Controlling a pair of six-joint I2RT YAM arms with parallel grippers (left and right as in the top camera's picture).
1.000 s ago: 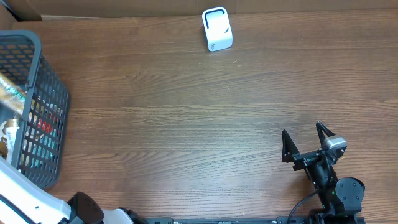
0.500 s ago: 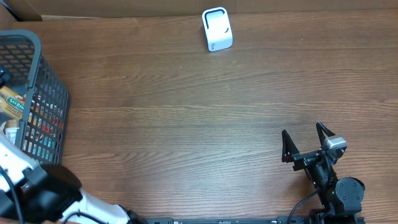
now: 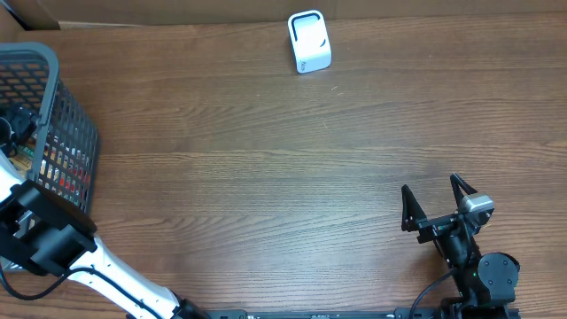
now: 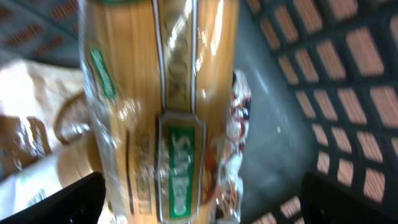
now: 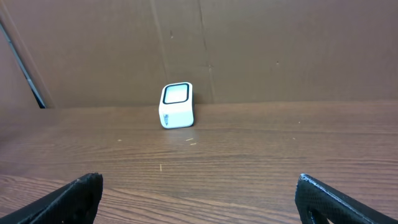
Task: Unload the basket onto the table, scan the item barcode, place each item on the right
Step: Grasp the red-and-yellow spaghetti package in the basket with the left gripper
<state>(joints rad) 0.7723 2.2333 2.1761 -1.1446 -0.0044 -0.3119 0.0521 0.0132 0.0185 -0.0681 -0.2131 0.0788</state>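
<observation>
Two grippers share one wooden table [image 3: 266, 168], along with one basket, one scanner and a small heap of packets. The dark mesh basket [image 3: 62, 115] sits at the table's left edge, partly cut off by the frame. The small white scanner [image 3: 308, 41] stands upright near the middle of the far edge, just in front of a brown cardboard wall [image 5: 280, 50]. The left gripper [image 4: 208, 200] is down inside the basket with its jaws spread wide and released, one fingertip showing in each lower corner of the left wrist view. One long yellow packet [image 4: 165, 93] with a green label lies lengthwise between the tips. One tip is just beside the packet's edge and the other is well apart from it, so nothing is clamped. At least two more packets lie beside and under it, a pale brown bag [image 4: 37, 137] and a packet with red print [image 4: 239, 118]; blur hides their lettering. To the right of the yellow packet the basket's grey floor and slotted wall show bare. The right gripper [image 3: 431, 190] waits near the table's near right corner, jaws fully parted and holding nothing, facing the scanner across the wood. A broad stretch of brown wood grain lies open between the basket, the scanner and the right gripper. The cardboard closes off the far side.
</observation>
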